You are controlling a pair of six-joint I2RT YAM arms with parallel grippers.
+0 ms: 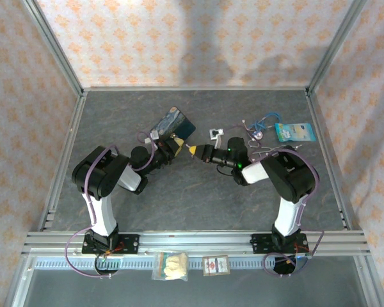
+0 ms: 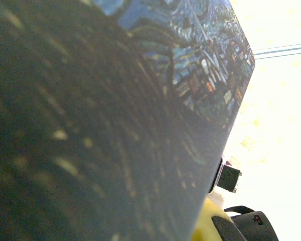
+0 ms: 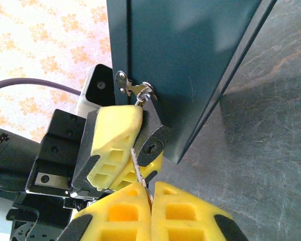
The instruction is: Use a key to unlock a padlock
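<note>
Our two arms are built alike: the left arm (image 1: 105, 176) and the right arm (image 1: 288, 179) each have rounded black joints, a white lower link and a black base plate (image 1: 105, 243) with red-tipped wires. A purple-grey cable (image 1: 83, 192) loops along each. A green light (image 1: 239, 165) glows on the right one. The left hand (image 3: 133, 150) and the right hand (image 3: 151, 197) wear yellow ribbed pads (image 3: 110, 130) on black screwed housings (image 3: 55, 150).

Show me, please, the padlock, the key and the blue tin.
padlock (image 3: 154, 136): right wrist view, on its dark body.
key (image 3: 140, 174): right wrist view, on its thin blade.
blue tin (image 3: 190, 60): right wrist view, on its flat side.
</note>
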